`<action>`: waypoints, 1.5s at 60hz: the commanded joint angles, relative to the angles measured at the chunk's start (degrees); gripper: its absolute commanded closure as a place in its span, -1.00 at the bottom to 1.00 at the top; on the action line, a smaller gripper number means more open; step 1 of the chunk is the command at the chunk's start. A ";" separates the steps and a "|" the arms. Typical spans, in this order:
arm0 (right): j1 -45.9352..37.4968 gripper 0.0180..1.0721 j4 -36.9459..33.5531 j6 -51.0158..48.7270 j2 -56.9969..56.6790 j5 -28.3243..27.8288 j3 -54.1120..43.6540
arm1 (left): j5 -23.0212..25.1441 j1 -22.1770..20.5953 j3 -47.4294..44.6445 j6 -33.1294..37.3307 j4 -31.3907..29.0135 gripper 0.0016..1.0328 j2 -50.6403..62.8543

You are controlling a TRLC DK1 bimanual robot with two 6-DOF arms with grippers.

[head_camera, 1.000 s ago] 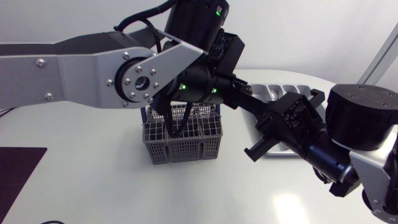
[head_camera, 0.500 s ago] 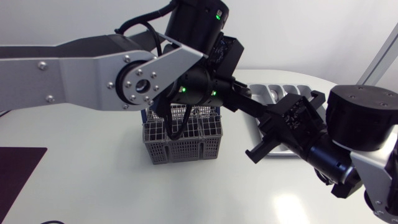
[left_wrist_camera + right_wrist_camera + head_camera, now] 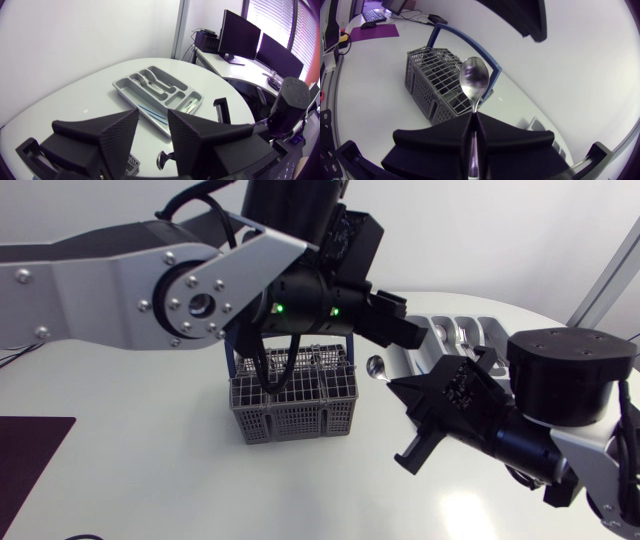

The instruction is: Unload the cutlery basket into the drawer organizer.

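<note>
head view, basket [image 3: 290, 408] partly hidden

On my left a dark mat [image 3: 30, 458] lies flat on the white table [image 3: 150, 480], running out of view at the side; the tabletop is smooth and glossy.
</note>
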 commanded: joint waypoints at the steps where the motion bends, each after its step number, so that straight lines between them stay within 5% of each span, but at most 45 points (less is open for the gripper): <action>1: -3.80 0.89 -2.24 0.03 -0.66 -4.00 1.63 | -0.47 1.55 0.65 -0.56 0.51 -0.16 -2.92; 14: -21.55 0.89 -12.26 -9.03 1.01 -26.15 5.67 | -0.56 5.42 -0.05 2.34 0.07 -0.24 -6.35; 34: -37.99 0.89 -25.00 -34.69 12.62 -38.63 11.30 | -0.47 8.32 -9.01 11.65 -4.32 -0.60 -12.77; 64: -56.88 0.89 -36.43 -68.26 43.55 -34.67 28.96 | -0.47 12.71 -22.02 18.33 -4.32 -0.90 -22.08; 86: -58.38 0.89 -33.88 -76.97 52.87 -23.77 34.06 | 1.73 16.49 -30.02 22.29 -3.18 -0.90 -25.16; 90: -58.03 0.68 -32.03 -77.32 53.22 -22.28 33.01 | 1.82 16.67 -31.34 22.99 -3.18 -0.90 -26.39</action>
